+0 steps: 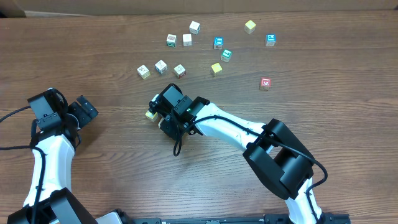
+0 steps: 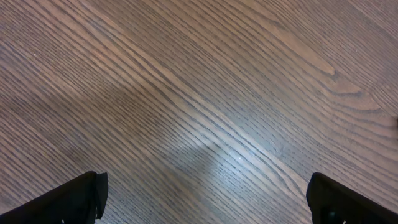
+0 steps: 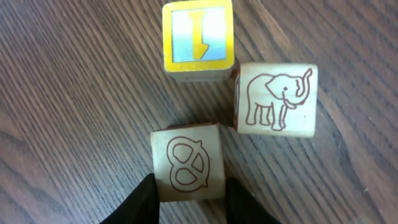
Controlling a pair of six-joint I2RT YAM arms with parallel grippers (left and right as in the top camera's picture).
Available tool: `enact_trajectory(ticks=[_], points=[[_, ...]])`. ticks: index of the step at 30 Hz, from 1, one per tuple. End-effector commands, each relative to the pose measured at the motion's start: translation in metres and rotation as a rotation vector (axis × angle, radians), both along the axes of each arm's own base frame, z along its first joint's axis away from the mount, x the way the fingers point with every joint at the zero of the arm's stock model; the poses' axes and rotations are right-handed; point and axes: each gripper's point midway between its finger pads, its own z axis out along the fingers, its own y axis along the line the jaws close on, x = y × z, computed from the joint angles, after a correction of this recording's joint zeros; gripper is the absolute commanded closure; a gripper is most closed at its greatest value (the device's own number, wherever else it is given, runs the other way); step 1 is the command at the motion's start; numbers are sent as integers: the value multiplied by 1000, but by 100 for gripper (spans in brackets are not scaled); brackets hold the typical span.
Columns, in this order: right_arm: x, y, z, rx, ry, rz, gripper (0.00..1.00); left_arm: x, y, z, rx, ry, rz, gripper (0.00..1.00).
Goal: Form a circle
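Right fingers pinch the pretzel cube beside elephant cube and yellow cube; left fingers gape

Your left wrist camera looks down on the table: brown wood, with the grain running diagonally from upper left to lower right. The left gripper has its jaws spread wide. You only get the two black fingertips, one poking in at the lower left corner of the frame and the other at the lower right. Between them you see plain wood grain. A pale glare patch sits on the wood just below centre, and a faint darker band crosses the left half. A tiny dark sliver shows at the right frame edge, too small to identify. You can't tell whether the fingertips touch the wood.
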Motion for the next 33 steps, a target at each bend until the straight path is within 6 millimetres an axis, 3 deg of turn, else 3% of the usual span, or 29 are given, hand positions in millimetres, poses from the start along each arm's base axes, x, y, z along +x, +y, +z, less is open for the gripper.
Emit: enact_trajectory(ticks=[1, 33], points=[[1, 2, -4, -2, -1, -1, 72, 0, 1, 4, -2, -16, 9, 1], [-4, -3, -7, -23, 20, -5, 72, 0, 1, 4, -2, -16, 9, 1]])
